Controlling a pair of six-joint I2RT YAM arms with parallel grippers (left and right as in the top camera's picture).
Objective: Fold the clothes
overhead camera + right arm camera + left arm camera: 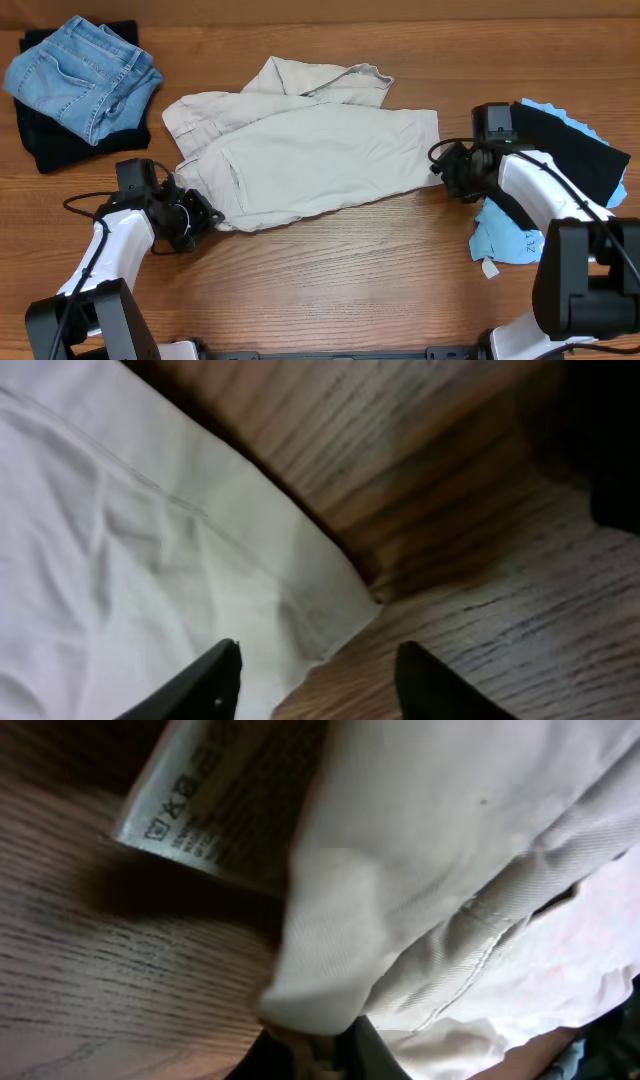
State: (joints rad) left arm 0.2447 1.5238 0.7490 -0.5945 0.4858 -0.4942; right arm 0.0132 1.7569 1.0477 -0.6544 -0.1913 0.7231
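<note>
Here: one pair of cream trousers (320,150) on the counter (350,280), two side piles.
Its near-left edge is pinched in the left fingers (365,1055); the right fingers (215,680) gape empty at its right corner — bare wood in front, jeans pile (80,75) far-left, blue-and-black pile (575,150) right.

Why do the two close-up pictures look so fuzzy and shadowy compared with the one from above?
Overhead: evenly lit and sharp, the trousers casting only thin shadows on the table. Left wrist: camera very close to the cloth, so folds smear; the label is soft, with a dark shadow beneath. Right wrist: cloth blurred, wood grain crisper, the right fingers mere dark silhouettes.
</note>
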